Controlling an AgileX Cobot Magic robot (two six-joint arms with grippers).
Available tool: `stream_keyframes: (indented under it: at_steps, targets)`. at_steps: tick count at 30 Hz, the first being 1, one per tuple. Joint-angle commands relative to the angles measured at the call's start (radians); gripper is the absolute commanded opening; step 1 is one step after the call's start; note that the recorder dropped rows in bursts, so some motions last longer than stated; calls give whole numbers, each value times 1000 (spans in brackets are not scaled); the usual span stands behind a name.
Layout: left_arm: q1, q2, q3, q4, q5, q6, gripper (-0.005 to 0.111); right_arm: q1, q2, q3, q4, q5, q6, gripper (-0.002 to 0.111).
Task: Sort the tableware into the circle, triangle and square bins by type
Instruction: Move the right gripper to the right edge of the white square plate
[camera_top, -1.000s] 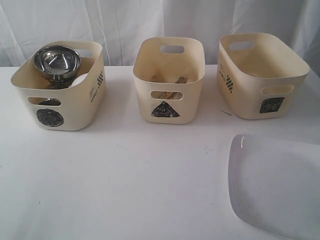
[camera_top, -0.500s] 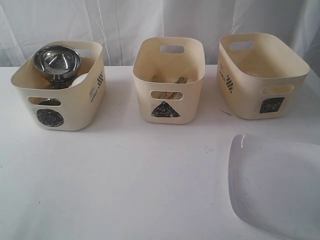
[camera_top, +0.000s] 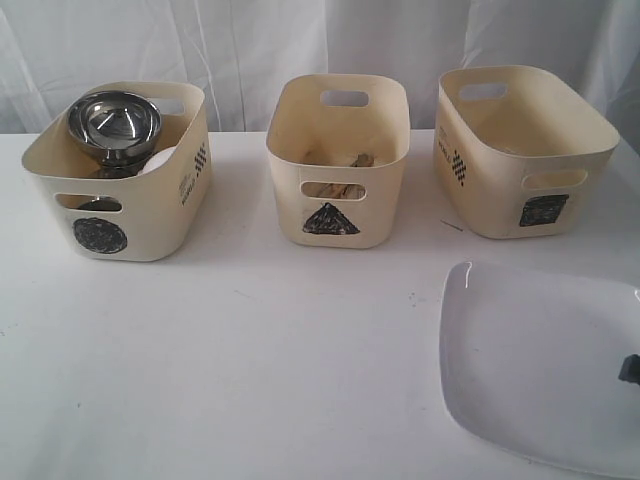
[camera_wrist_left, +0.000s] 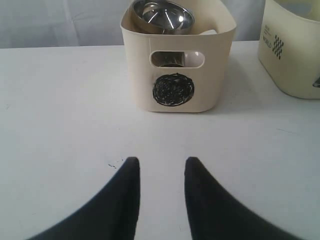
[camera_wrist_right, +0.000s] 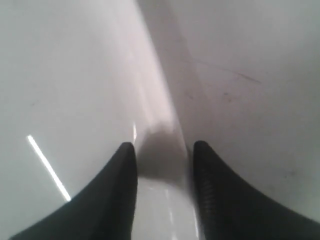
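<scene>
The large white square plate (camera_top: 530, 370) lies on the table at the front right, in front of the square bin (camera_top: 520, 150). My right gripper (camera_top: 630, 368) shows only as a dark tip at the plate's right edge. In the right wrist view its jaws (camera_wrist_right: 164, 147) straddle the plate's rim (camera_wrist_right: 160, 120) and close on it. The circle bin (camera_top: 115, 205) holds a steel bowl (camera_top: 113, 122) and a white bowl (camera_top: 160, 160). Wooden chopsticks (camera_top: 345, 160) lie in the triangle bin (camera_top: 338, 165). My left gripper (camera_wrist_left: 161, 162) hangs open and empty over the table, facing the circle bin (camera_wrist_left: 175, 65).
The three cream bins stand in a row along the back of the white table, before a white curtain. A small dark sliver (camera_top: 452, 226) lies on the table beside the square bin. The triangle bin (camera_wrist_left: 292, 50) shows at the edge of the left wrist view.
The plate has slid to the left and more of it shows. The right gripper's tip has come into the exterior view at the plate's right edge. The bins have not moved.
</scene>
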Motion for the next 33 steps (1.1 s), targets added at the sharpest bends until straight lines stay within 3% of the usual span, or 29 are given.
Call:
stream_keyframes:
  at_steps: [1, 4, 12, 22, 33]
  targets:
    - [-3, -5, 5, -7, 4, 1, 36, 10, 14, 1, 6, 22, -15, 12]
    - [-3, -5, 5, -7, 4, 1, 36, 10, 14, 1, 1, 31, -15, 0]
    - [-3, -5, 5, -7, 4, 1, 36, 10, -25, 1, 32, 103, -20, 0]
    - [-3, -5, 5, -7, 4, 1, 36, 10, -232, 1, 182, 148, -152, 0]
    - [-3, -5, 5, -7, 4, 1, 36, 10, -244, 1, 225, 159, -190, 0]
